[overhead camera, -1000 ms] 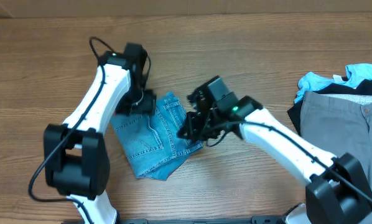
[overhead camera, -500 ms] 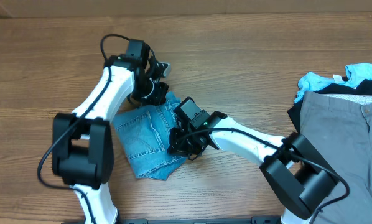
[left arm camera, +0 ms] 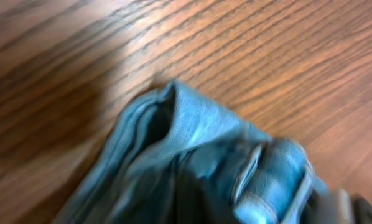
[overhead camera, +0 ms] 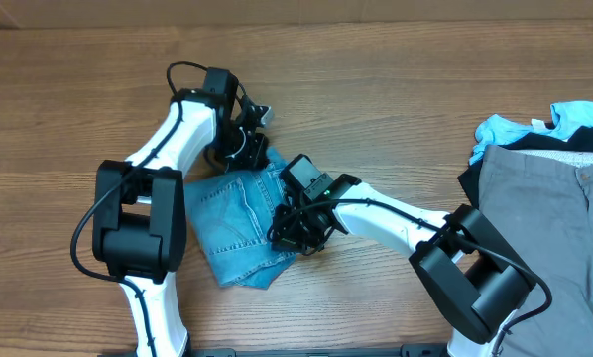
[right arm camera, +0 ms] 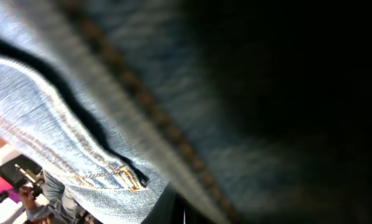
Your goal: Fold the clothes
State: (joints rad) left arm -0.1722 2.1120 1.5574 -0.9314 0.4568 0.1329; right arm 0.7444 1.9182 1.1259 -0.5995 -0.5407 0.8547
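Now: folded jeans (overhead camera: pixel 232 223); right fingers (overhead camera: pixel 285 235) closed at right edge; left fingers (overhead camera: pixel 247 153) at top edge, state unclear.

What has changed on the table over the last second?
The right claw slid left and nearer, onto the jeans' right edge, shut. The left claw drew back to their far edge. The jeans and the clothes pile at right stayed put.
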